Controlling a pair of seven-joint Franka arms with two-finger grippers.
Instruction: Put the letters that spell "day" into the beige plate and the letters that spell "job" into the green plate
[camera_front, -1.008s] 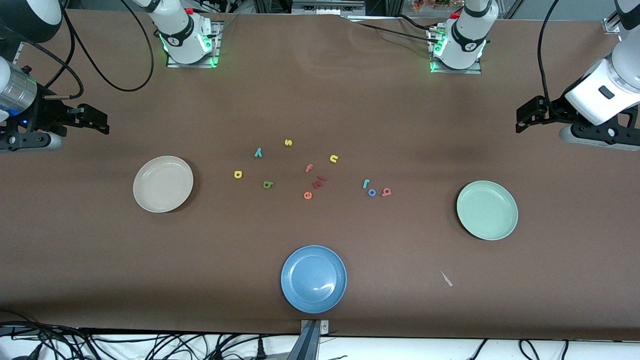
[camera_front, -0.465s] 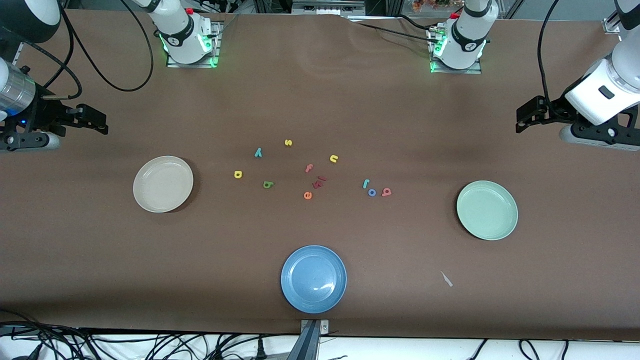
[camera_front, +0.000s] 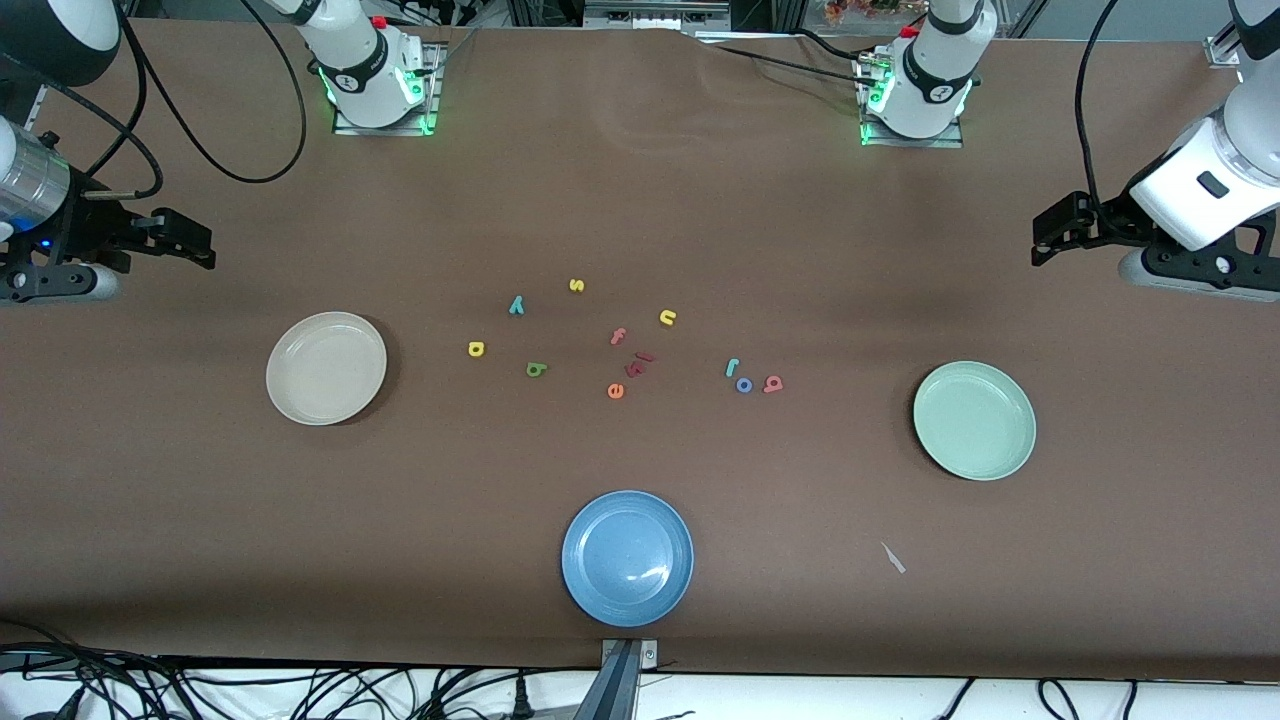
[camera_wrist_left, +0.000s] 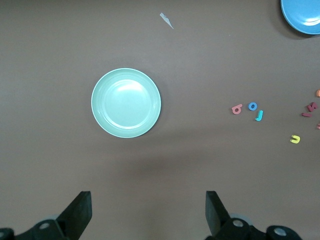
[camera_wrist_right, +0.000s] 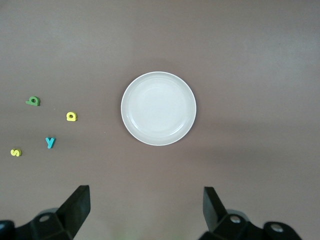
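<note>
Grippers: left gripper (camera_wrist_left: 145, 212) and right gripper (camera_wrist_right: 145, 210) are hovering wide open, empty.
Risk: crowded "j" (camera_front: 732, 367) and "o" (camera_front: 744, 385) are inviting a double grab.

The blue plate (camera_wrist_left: 303, 15) is cut off by the left wrist view's edge, and close to that edge are the dark red letters (camera_wrist_left: 311, 108) near the yellow "n" (camera_wrist_left: 295, 139); their shapes are too small to read. Both wrist views cut each hand down to its fingertips (camera_wrist_left: 80, 210)
</note>
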